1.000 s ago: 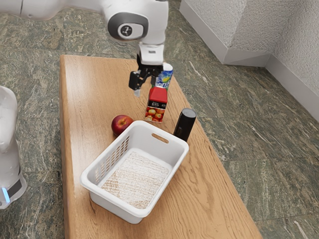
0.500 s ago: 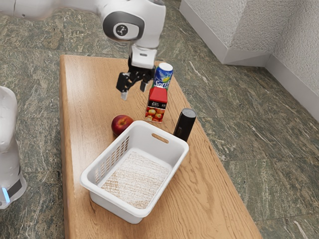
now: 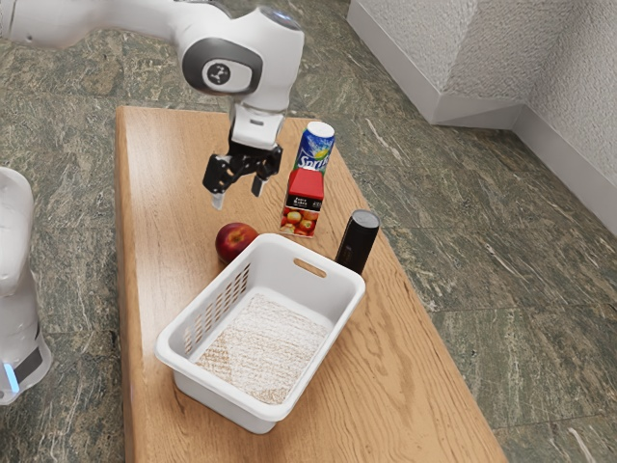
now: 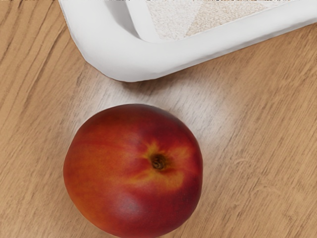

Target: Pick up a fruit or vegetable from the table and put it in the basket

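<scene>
Red and amber fruit (image 3: 233,241) on the wooden desk (image 3: 164,174), just outside the white basket (image 3: 227,403), under an open grip.
The black gripper (image 3: 238,196) hangs above the fruit with its jaws spread and nothing between them; the wrist view shows the fruit's stem hollow and a strip of desk between it and the basket's rounded corner. Near the basket's handle slot stands a black cylinder (image 3: 359,243), perhaps a can, though its label is hard to read; a red juice carton (image 3: 304,203) and a Sprite can (image 3: 315,149) stand upright beyond.
</scene>
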Robot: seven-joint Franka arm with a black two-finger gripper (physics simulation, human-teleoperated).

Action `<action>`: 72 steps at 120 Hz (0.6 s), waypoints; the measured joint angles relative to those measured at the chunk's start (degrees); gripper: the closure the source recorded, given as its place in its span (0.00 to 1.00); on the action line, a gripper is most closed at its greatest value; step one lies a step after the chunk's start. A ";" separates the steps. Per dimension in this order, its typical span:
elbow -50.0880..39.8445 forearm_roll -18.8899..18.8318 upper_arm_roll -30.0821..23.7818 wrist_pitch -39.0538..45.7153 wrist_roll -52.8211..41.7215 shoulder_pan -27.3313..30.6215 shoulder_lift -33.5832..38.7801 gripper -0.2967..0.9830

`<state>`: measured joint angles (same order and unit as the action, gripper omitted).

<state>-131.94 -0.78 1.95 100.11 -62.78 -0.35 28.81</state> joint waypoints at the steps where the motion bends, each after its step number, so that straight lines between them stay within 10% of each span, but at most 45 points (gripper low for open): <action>1: -0.03 0.06 -0.12 0.08 -0.03 -0.02 -0.02 0.23; 72: -2.80 2.96 -3.00 3.66 -0.86 -0.26 -2.09 0.23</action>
<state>-134.74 2.18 -1.05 103.77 -63.64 -0.62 26.71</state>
